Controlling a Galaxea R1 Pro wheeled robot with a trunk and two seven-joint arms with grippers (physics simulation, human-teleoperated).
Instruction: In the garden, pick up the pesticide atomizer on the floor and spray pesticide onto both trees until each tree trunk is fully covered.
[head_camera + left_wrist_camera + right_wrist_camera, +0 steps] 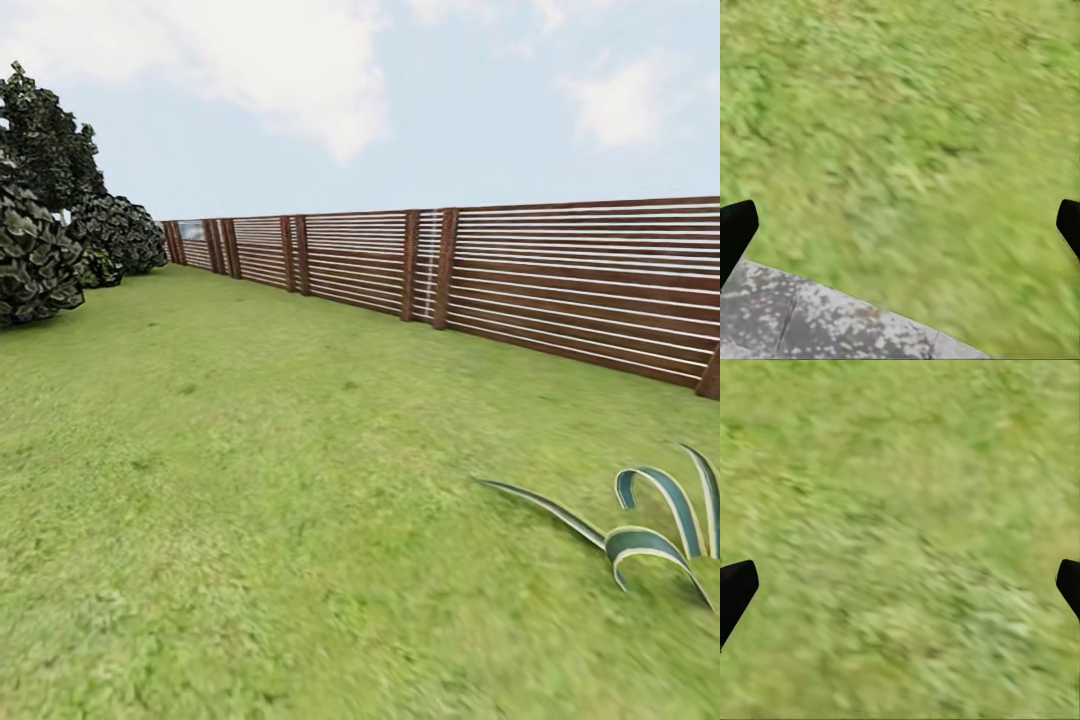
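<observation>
A wide green lawn of rough, tufted grass (250,480) runs to a reddish-brown fence of horizontal wooden slats (560,285), with round dark leafy bushes (35,260) at the far left and a striped, arching frond plant (650,530) near the right. The left pincer (900,225) gapes wide, empty, over grass and the kerbed edge of the grey speckled stone floor (810,322). The right pincer (900,585) likewise hangs wide open and empty above blurred grass.
</observation>
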